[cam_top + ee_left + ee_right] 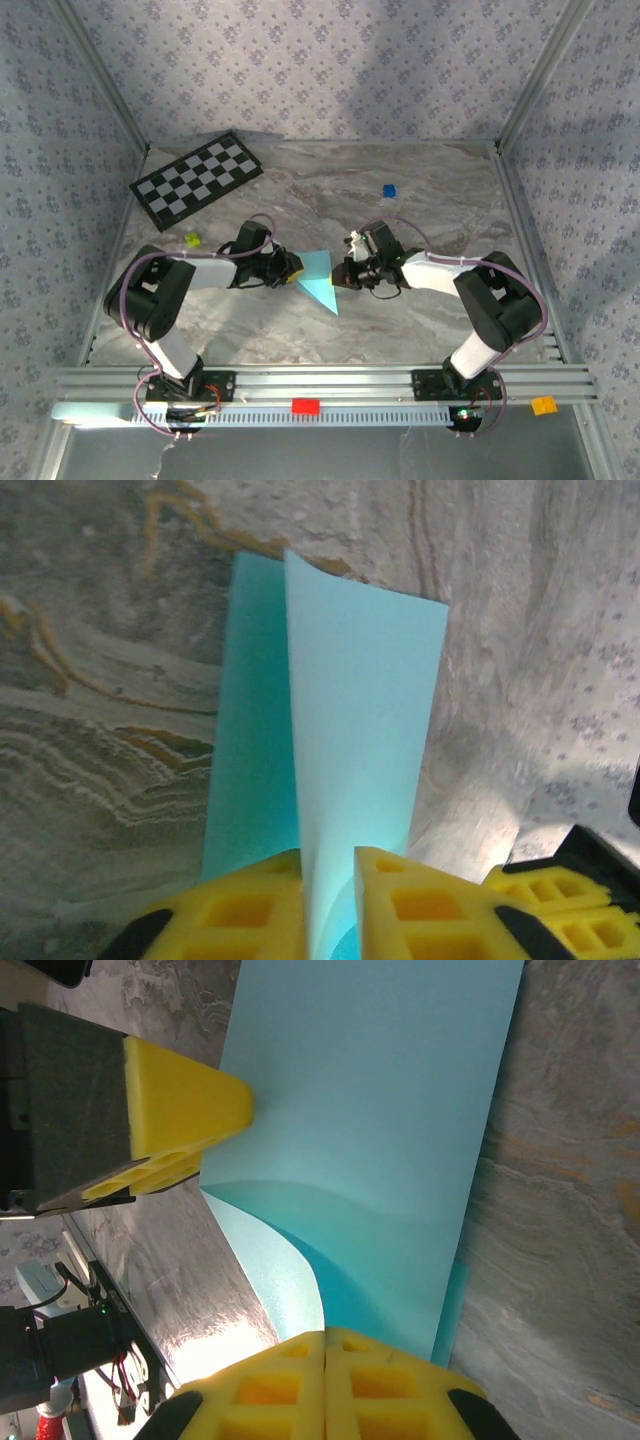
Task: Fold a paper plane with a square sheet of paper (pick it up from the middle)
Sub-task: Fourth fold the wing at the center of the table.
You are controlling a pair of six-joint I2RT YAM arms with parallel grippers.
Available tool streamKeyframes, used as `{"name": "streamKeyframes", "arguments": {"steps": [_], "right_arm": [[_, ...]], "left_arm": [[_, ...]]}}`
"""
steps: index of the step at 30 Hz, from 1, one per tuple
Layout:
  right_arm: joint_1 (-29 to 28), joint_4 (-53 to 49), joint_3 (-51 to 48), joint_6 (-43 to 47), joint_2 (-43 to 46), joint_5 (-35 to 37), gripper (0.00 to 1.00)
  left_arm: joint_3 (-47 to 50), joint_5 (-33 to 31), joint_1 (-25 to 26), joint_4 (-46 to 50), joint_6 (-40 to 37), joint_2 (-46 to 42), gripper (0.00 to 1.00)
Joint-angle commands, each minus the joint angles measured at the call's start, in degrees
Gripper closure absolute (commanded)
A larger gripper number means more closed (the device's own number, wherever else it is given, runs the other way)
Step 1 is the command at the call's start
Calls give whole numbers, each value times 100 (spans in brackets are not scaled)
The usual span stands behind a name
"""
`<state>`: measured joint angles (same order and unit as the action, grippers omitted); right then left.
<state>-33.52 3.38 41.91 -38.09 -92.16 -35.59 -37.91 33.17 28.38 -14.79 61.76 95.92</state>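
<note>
The paper (318,281) is held between the two grippers over the table (430,210). The left gripper (328,868) is closing on the sheet. A raised fold stands between its yellow fingers (250,912) and is seen running straight ahead of them. A flatter layer lies just to the left of that fold. The right gripper (325,1345) is shut, with its fingers pressed together on a curled edge of the paper. The rest of the sheet is spread ahead of it. One finger of the left gripper is seen touching the sheet ahead and to the left of it. A blue cube (388,189) is seen well beyond the right gripper, and a checkerboard (197,179) well beyond the left one.
</note>
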Motion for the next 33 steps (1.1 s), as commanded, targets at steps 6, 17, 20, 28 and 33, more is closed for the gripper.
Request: {"name": "streamKeyframes", "arguments": {"steps": [6, 17, 20, 28, 33], "right_arm": [[11, -1054, 156, 495, 509, 971, 68], [-1651, -178, -717, 1884, 2047, 4173, 51], [-2409, 454, -970, 2539, 2024, 4874, 53], [-3310, 1015, -678, 3454, 933, 6182, 54], [-3257, 1123, -478, 3729, 422, 6297, 54]], "left_arm": [[373, -870, 150, -567, 645, -423, 100], [724, -2668, 926, -127, 1386, -1554, 100], [717, -2724, 965, -72, 1397, -1665, 100], [518, -2519, 972, 152, 1169, -1652, 98], [385, -2372, 981, 240, 1042, -1547, 97]]}}
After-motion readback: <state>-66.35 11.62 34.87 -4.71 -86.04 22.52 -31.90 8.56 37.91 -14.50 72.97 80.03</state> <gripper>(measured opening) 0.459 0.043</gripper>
